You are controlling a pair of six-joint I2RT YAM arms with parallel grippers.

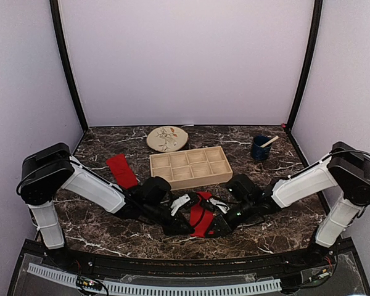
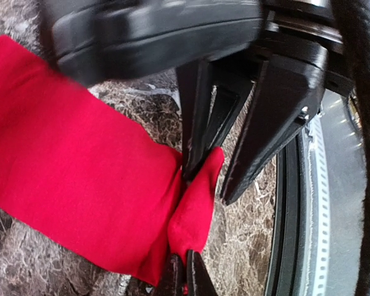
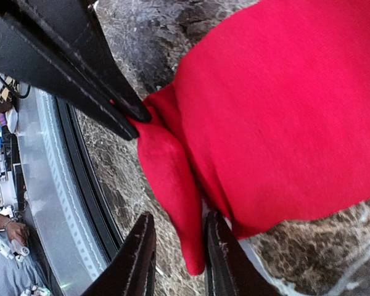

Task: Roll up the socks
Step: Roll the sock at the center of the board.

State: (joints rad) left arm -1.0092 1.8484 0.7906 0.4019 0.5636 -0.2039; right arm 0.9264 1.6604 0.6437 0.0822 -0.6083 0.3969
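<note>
Plainly the socks are light, limp cloth. We judge that they will sag, crease and unroll as soon as nothing holds them, though they cannot break and should not slide out of a firm pinch. The best hold is a bunched edge or fold at one end, not the flat middle. At the left of the overhead view the flat sock (image 1: 121,170) lies stretched on the marble table (image 1: 111,228), just left of the wooden tray (image 1: 190,166) and with its near end right up against the left arm. At lower centre the middle sock (image 1: 201,217) lies between the two wrists, near the table's front edge. Our left gripper (image 2: 184,276) is clenched on it: at the bottom of the left wrist view its two tips sit tight together, with a raised ridge of red fabric squeezed between them close to the sock's narrow end. Further right, our right gripper (image 3: 179,216) straddles that same end with its fingers apart. In the right wrist view the loose tip of the sock runs down between them and touches the finger (image 3: 225,259) on the right of the frame. A sliver of table shows beside the other finger, so we read this gripper as not yet closed. The long body of the sock spreads flat toward the upper right of that view.
</note>
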